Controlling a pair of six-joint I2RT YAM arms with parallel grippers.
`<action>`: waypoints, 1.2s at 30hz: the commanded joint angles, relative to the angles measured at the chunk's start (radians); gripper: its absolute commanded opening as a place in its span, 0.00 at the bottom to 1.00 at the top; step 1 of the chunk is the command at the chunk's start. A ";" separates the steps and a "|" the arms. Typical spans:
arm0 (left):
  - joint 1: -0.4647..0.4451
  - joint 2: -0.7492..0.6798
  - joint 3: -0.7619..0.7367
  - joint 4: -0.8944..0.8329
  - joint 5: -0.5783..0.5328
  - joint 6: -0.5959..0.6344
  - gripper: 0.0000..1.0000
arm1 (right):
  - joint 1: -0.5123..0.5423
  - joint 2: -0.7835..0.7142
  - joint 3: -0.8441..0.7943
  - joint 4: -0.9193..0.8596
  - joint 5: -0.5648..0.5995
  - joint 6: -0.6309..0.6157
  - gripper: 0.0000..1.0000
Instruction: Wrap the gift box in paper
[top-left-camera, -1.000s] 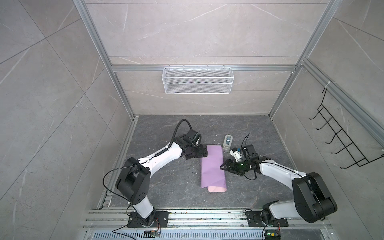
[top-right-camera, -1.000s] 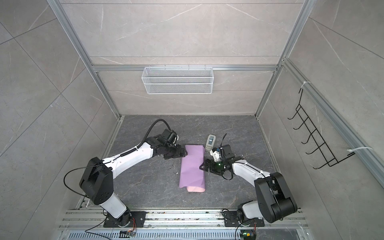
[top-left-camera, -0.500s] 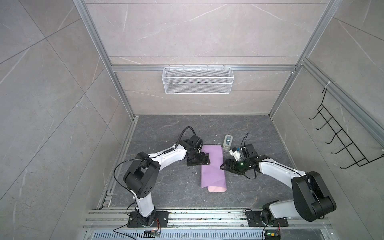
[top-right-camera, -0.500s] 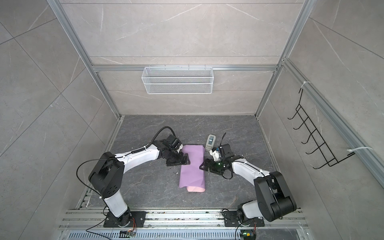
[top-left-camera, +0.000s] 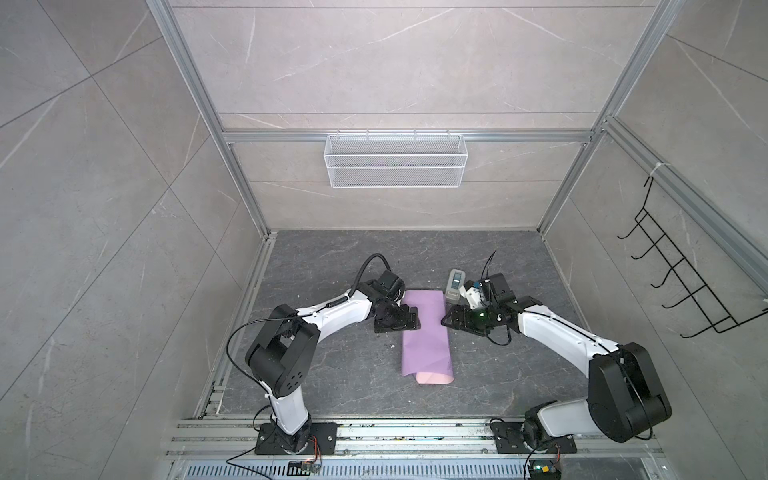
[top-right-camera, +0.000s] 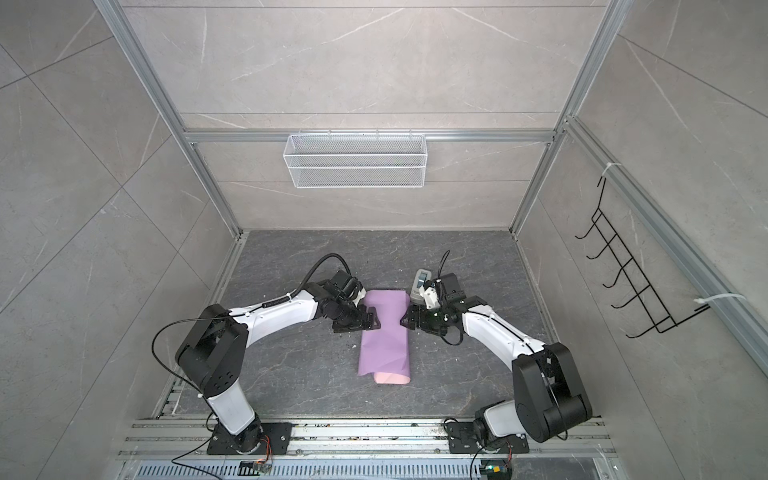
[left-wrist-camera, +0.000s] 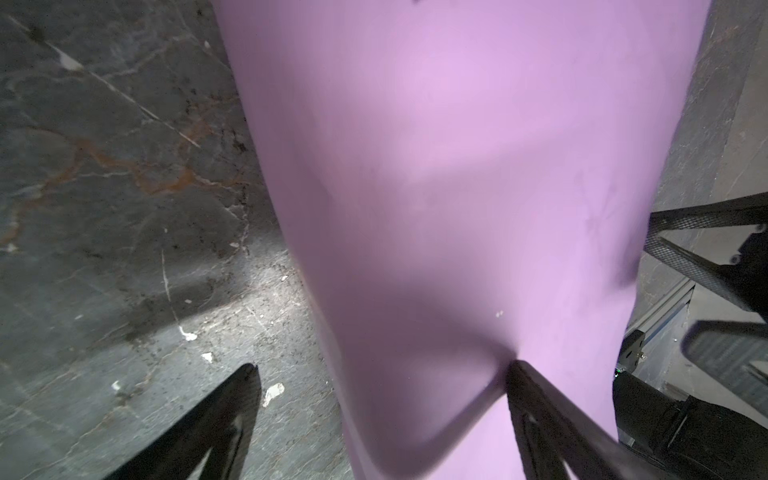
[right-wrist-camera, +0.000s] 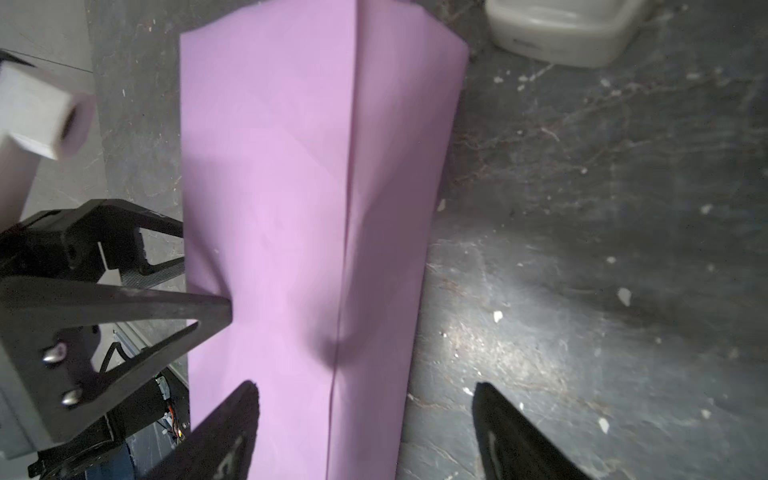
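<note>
Lilac paper, folded over lengthwise, hides whatever lies inside.

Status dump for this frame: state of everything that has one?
paper: folded into a long strip, lilac face up, pale pink showing at the near end.
gift box: not visible; cannot tell if it's inside the fold.
left gripper: jaws open, one fingertip pressing into the paper's edge.
right gripper: jaws open, straddling the paper's opposite edge.
handheld device: lying flat beside the paper's far corner, not gripped.
</note>
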 joint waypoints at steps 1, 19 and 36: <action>-0.008 0.017 -0.038 -0.068 -0.040 0.021 0.93 | 0.031 0.027 0.050 -0.040 0.041 -0.005 0.76; -0.007 -0.004 -0.051 -0.066 -0.063 0.003 0.92 | 0.154 0.128 0.119 0.022 0.051 0.051 0.54; 0.068 -0.074 -0.133 -0.091 -0.100 0.013 0.92 | 0.246 0.209 0.202 0.088 0.026 0.119 0.53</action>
